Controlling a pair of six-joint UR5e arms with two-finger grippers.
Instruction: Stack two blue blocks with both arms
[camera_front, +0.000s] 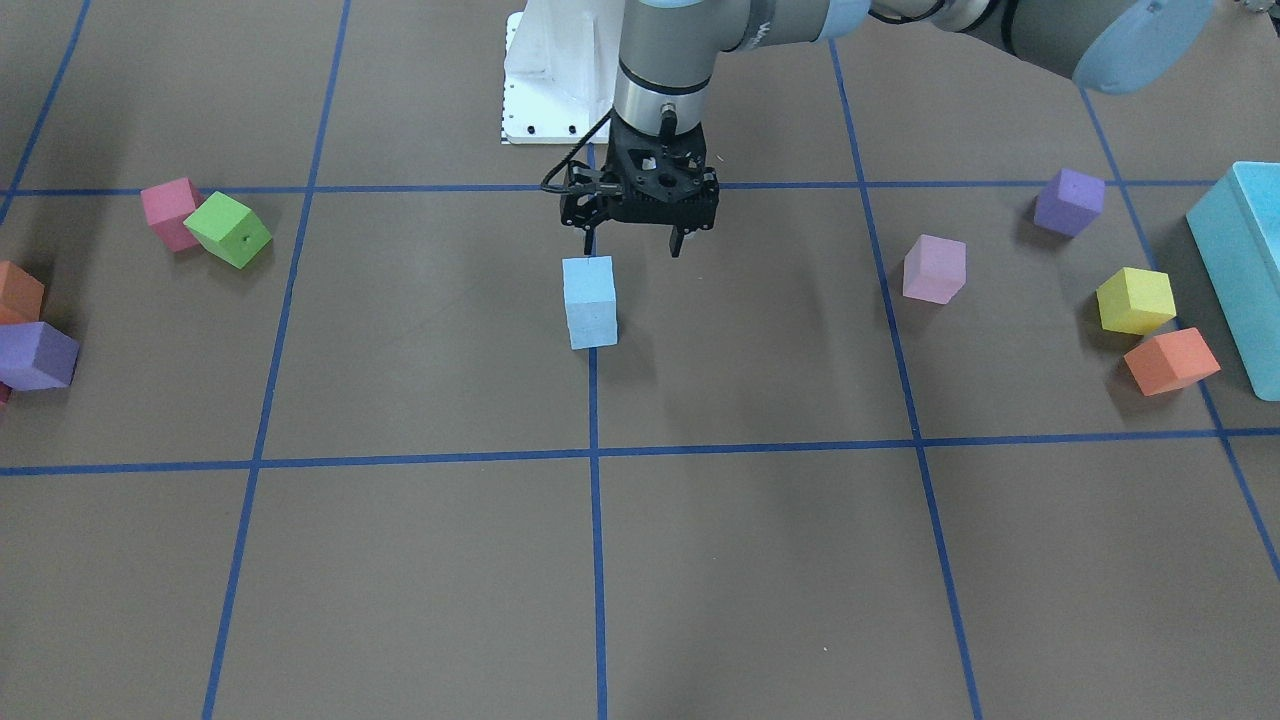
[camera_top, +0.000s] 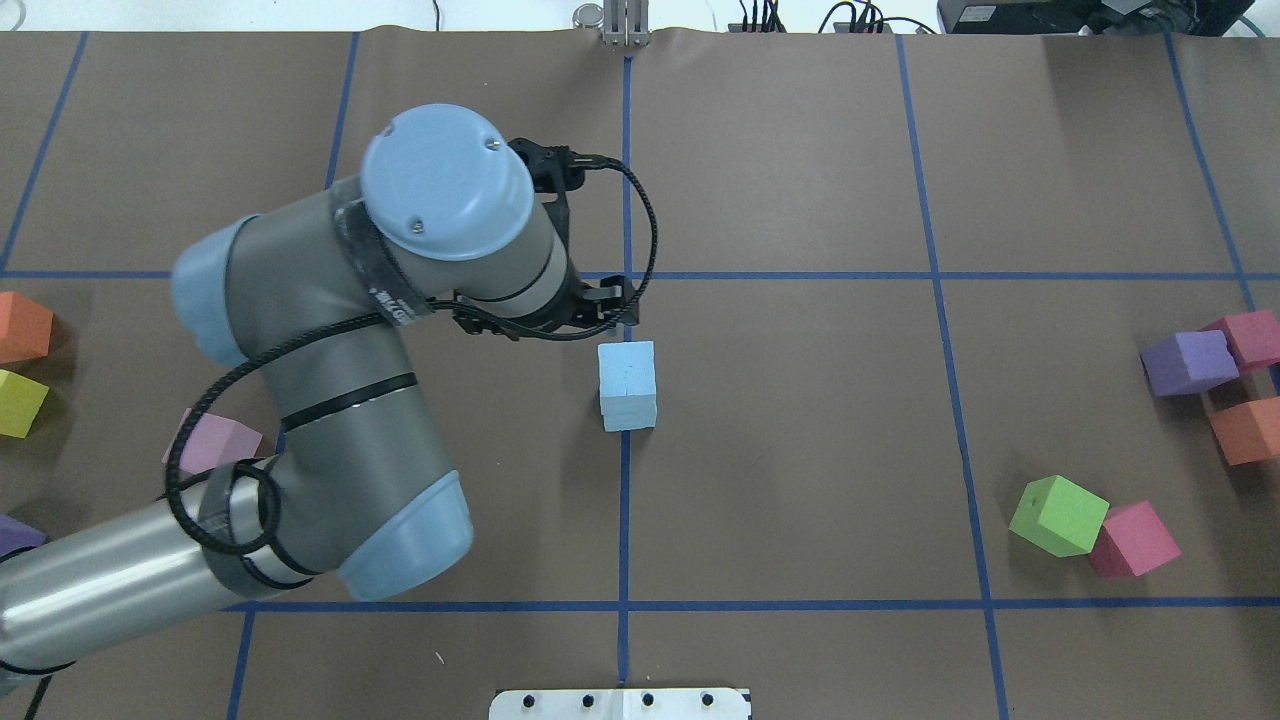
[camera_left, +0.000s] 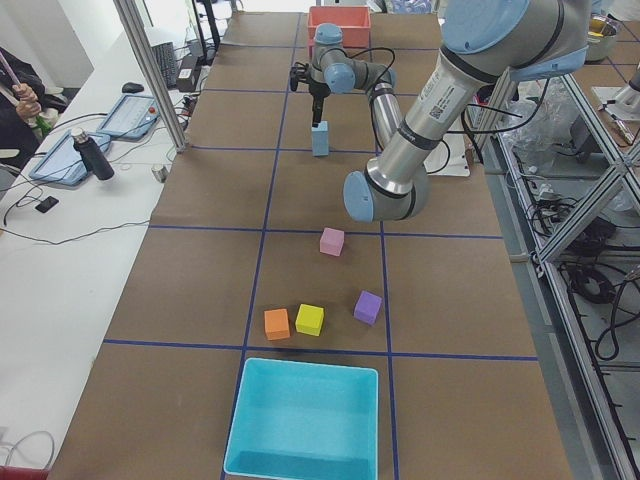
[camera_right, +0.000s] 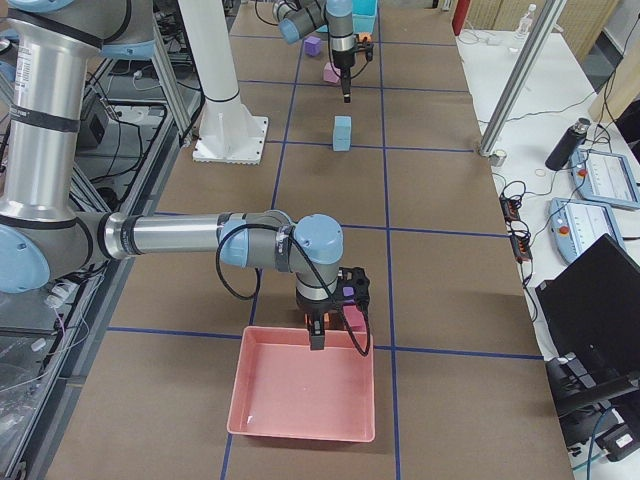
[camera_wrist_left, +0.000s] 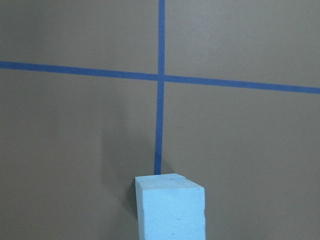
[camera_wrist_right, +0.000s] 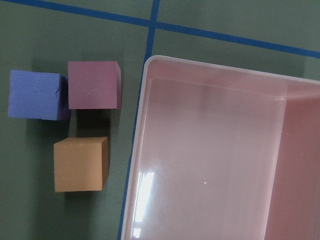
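The two blue blocks stand stacked one on the other at the table's centre, on a blue tape line. The upper block (camera_front: 588, 280) sits squarely on the lower one (camera_front: 592, 326). The stack also shows in the overhead view (camera_top: 628, 385) and the left wrist view (camera_wrist_left: 170, 207). My left gripper (camera_front: 634, 243) is open and empty, hovering above and slightly to one side of the stack, apart from it. My right gripper (camera_right: 318, 338) shows only in the exterior right view, at the near edge of a pink tray (camera_right: 305, 395); I cannot tell whether it is open or shut.
Pink (camera_front: 934, 268), purple (camera_front: 1069, 200), yellow (camera_front: 1135, 299) and orange (camera_front: 1170, 360) cubes lie beside a turquoise box (camera_front: 1240, 270). Green (camera_front: 229, 229) and magenta (camera_front: 168, 212) cubes lie on the other side. The white pedestal (camera_front: 555, 80) stands behind the stack.
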